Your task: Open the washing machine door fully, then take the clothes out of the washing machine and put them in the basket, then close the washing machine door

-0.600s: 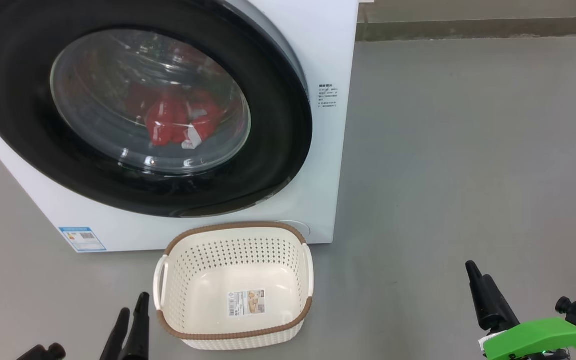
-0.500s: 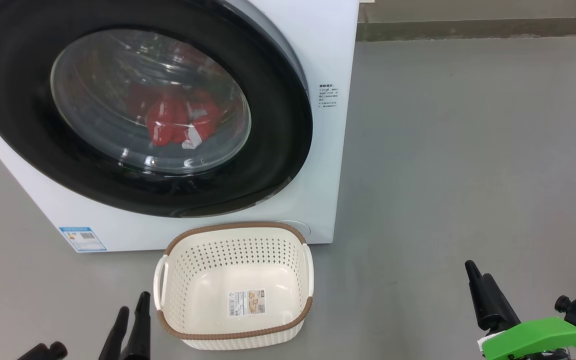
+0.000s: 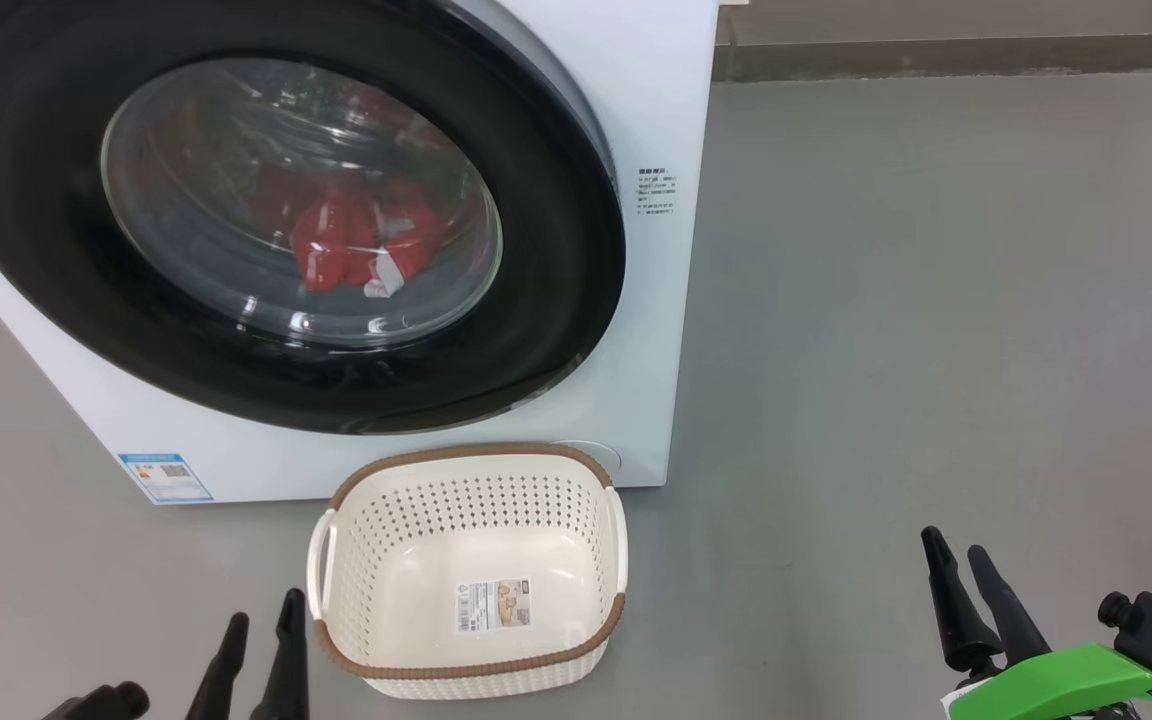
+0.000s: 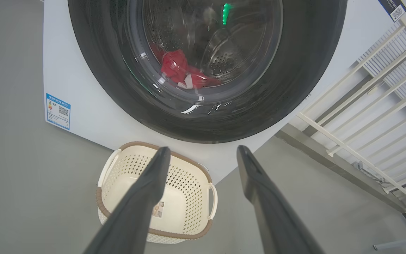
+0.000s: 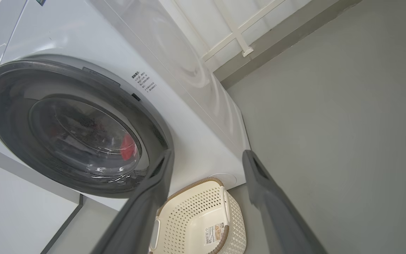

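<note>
Cream basket [image 3: 466, 505]: one; black door [image 3: 36, 250]: one.

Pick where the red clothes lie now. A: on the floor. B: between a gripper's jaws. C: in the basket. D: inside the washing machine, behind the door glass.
D: the clothes show red through the washing machine door glass; the basket holds none.

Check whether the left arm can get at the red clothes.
Probably not: the door lies in front of the clothes, its glass between them and the open left end effector, low beside the basket.
</note>
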